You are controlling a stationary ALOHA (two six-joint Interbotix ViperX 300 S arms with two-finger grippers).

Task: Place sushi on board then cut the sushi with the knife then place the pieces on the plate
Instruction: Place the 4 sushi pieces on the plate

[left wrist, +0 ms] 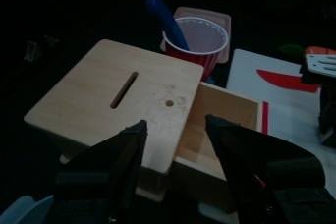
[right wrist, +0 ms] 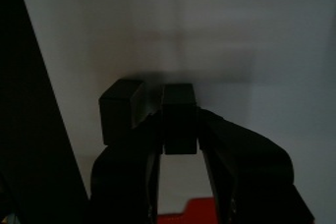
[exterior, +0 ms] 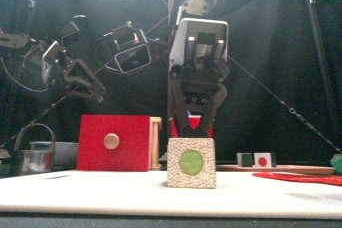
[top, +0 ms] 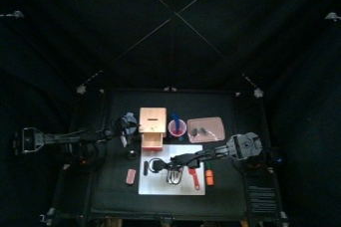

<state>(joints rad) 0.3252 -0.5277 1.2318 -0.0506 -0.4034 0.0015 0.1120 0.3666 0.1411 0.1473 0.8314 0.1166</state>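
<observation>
Clenching one small dark block (right wrist: 194, 208) in my right gripper (exterior: 194, 137), I hold it beside another block (right wrist: 125, 110) on the white board (top: 173, 187); behind the board, my left gripper (left wrist: 175, 125) hangs released by one wooden box (left wrist: 112, 90).

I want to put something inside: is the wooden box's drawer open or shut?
Open. The drawer stands pulled out of the box, its inside showing in the left wrist view.

Pale wooden box (top: 152, 120) toward the surface's back edge, its red drawer front (exterior: 114, 142) facing the front edge. Red cup (top: 174, 126) just beside its right side. Metal pot (exterior: 38, 154) left of the box. Small orange toy food (top: 131, 175) toward the front-right corner.
</observation>
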